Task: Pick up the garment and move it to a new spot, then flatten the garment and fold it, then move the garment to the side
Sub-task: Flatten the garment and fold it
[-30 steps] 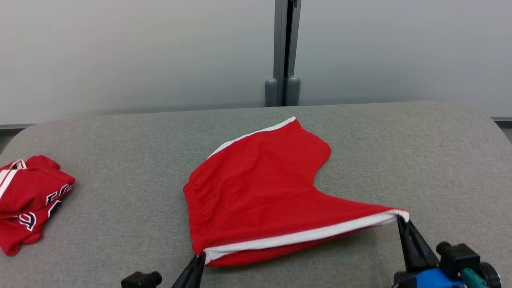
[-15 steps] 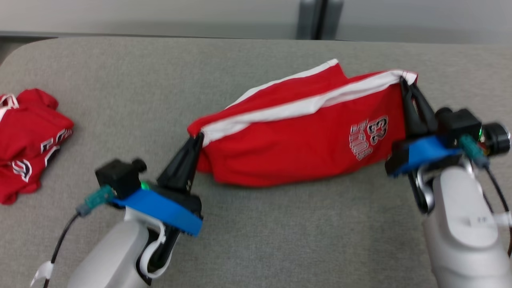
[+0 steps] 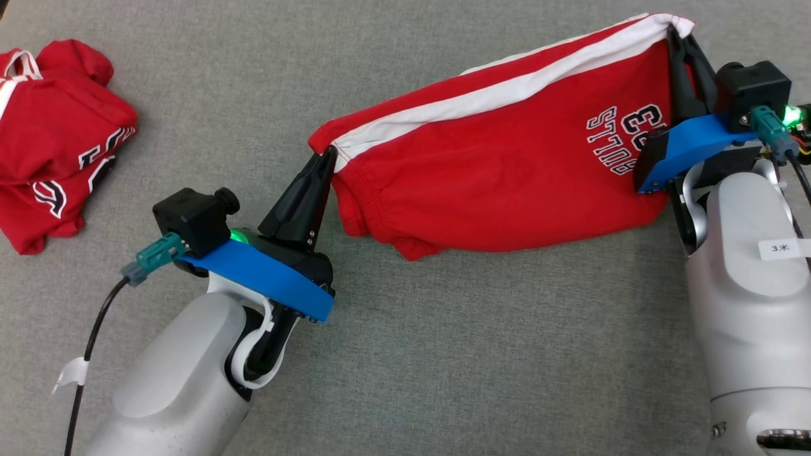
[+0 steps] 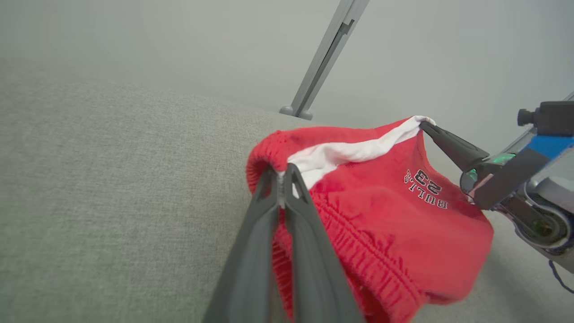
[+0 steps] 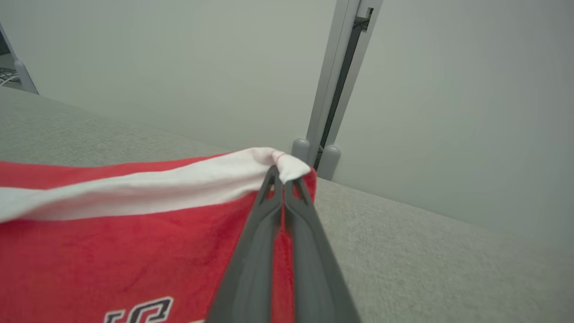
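Red garment [image 3: 494,164], left pincer [image 3: 328,154], right pincer [image 3: 675,30] clamping

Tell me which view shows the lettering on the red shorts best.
Head view: the lettering on the red shorts is large and sharp, though upside down. Left wrist view shows it small; right wrist view cuts it off at the bottom edge.

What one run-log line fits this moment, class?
shorts: red, slung between grippers over table | left gripper: shut on one corner | right gripper: shut on other corner | spare red garment: bunched, far left
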Controlling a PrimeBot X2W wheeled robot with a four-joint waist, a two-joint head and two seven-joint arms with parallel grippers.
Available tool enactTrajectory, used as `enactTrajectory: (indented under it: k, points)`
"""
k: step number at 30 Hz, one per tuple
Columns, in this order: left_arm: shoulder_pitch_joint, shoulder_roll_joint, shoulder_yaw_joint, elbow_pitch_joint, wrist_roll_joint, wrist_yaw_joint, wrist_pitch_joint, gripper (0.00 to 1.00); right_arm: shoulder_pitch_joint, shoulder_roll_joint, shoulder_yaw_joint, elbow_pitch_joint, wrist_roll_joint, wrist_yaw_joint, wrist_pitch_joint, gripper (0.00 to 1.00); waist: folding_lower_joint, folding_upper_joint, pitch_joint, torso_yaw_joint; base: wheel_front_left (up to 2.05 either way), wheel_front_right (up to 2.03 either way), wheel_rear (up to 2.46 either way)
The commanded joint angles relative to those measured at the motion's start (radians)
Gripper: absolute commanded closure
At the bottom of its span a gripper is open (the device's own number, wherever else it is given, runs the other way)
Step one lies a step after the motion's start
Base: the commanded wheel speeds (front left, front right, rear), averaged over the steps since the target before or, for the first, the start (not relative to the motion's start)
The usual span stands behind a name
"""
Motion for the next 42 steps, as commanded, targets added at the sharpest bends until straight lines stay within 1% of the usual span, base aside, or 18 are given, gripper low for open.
enactTrajectory:
  k: [1, 2, 6, 11, 17, 20, 22, 23, 24, 25, 29, 33, 35, 37, 42]
  points:
    - [-0.019, -0.005, -0.002, 0.000, -0.003, -0.002, -0.003, 0.17, -0.022, -0.006, -0.007, 0.007, -0.004, 0.000, 0.000, 0.55, -0.0001, -0.0004, 0.013, 0.012, 0.00, 0.00, 0.00]
    - [-0.016, -0.005, -0.005, 0.001, -0.004, -0.002, -0.003, 0.00, -0.026, -0.006, -0.010, 0.014, -0.006, 0.000, 0.000, 0.00, -0.0001, -0.0004, 0.013, 0.013, 0.00, 0.00, 0.00]
    - [0.008, -0.001, 0.007, 0.009, -0.008, -0.002, -0.003, 0.00, -0.032, -0.007, -0.016, 0.023, 0.010, 0.000, -0.001, 0.00, -0.0001, -0.0004, 0.012, 0.006, 0.00, 0.00, 0.00]
    - [0.051, -0.004, 0.052, 0.032, 0.017, -0.002, -0.003, 0.00, 0.022, -0.006, -0.062, 0.040, -0.004, 0.000, 0.000, 0.00, -0.0001, -0.0004, -0.011, -0.007, 0.00, 0.00, 0.00]
    - [0.106, -0.017, 0.104, 0.039, 0.049, -0.002, -0.003, 0.00, 0.044, -0.005, -0.135, 0.154, -0.044, 0.000, 0.035, 0.00, -0.0001, -0.0004, -0.028, -0.012, 0.00, 0.00, 0.00]
    - [0.121, -0.020, 0.112, 0.033, 0.061, -0.002, -0.003, 0.00, 0.035, -0.005, -0.148, 0.218, -0.034, 0.000, 0.057, 0.00, -0.0001, -0.0004, -0.027, -0.009, 0.00, 0.00, 0.00]
    - [0.132, -0.022, 0.115, 0.033, 0.068, -0.002, -0.003, 0.00, 0.035, -0.002, -0.141, 0.283, -0.016, 0.000, 0.086, 0.00, -0.0001, -0.0004, -0.029, -0.008, 0.00, 0.00, 0.00]
    - [0.136, -0.023, 0.118, 0.038, 0.071, -0.002, -0.003, 0.00, 0.031, 0.000, -0.135, 0.311, -0.006, 0.000, 0.096, 0.17, -0.0001, -0.0004, -0.030, -0.008, 0.00, 0.00, 0.00]
    - [0.136, -0.024, 0.120, 0.041, 0.077, -0.002, -0.003, 0.00, 0.028, 0.003, -0.124, 0.340, 0.001, 0.001, 0.107, 0.56, -0.0001, -0.0004, -0.033, -0.008, 0.00, 0.00, 0.00]
    - [0.136, -0.026, 0.127, 0.043, 0.080, -0.002, -0.003, 0.00, 0.025, 0.005, -0.114, 0.366, 0.008, 0.002, 0.115, 1.00, -0.0001, -0.0004, -0.036, -0.009, 0.00, 0.00, 0.00]
    - [0.163, -0.036, 0.152, 0.056, 0.102, -0.002, -0.003, 0.00, 0.017, -0.002, -0.098, 0.418, 0.052, 0.001, 0.064, 1.00, -0.0001, -0.0004, -0.068, -0.023, 0.00, 0.00, 0.00]
    - [0.201, -0.040, 0.189, 0.066, 0.156, -0.002, -0.003, 0.00, 0.039, -0.005, -0.106, 0.424, 0.102, 0.000, 0.012, 1.00, -0.0001, -0.0004, -0.128, -0.051, 0.00, 0.00, 0.00]
    - [0.226, -0.054, 0.211, 0.077, 0.180, -0.002, -0.003, 0.00, 0.057, -0.006, -0.102, 0.420, 0.153, 0.000, 0.001, 1.00, -0.0001, -0.0004, -0.162, -0.068, 0.00, 0.00, 0.00]
    - [0.252, -0.066, 0.240, 0.091, 0.201, -0.002, -0.003, 0.00, 0.086, -0.006, -0.076, 0.378, 0.212, 0.000, -0.002, 1.00, -0.0001, -0.0004, -0.197, -0.088, 0.00, 0.00, 0.00]
    - [0.329, -0.096, 0.302, 0.119, 0.255, -0.002, -0.003, 0.00, 0.251, -0.006, -0.025, 0.239, 0.342, 0.000, -0.002, 1.00, -0.0001, -0.0004, -0.277, -0.133, 0.00, 0.00, 0.00]
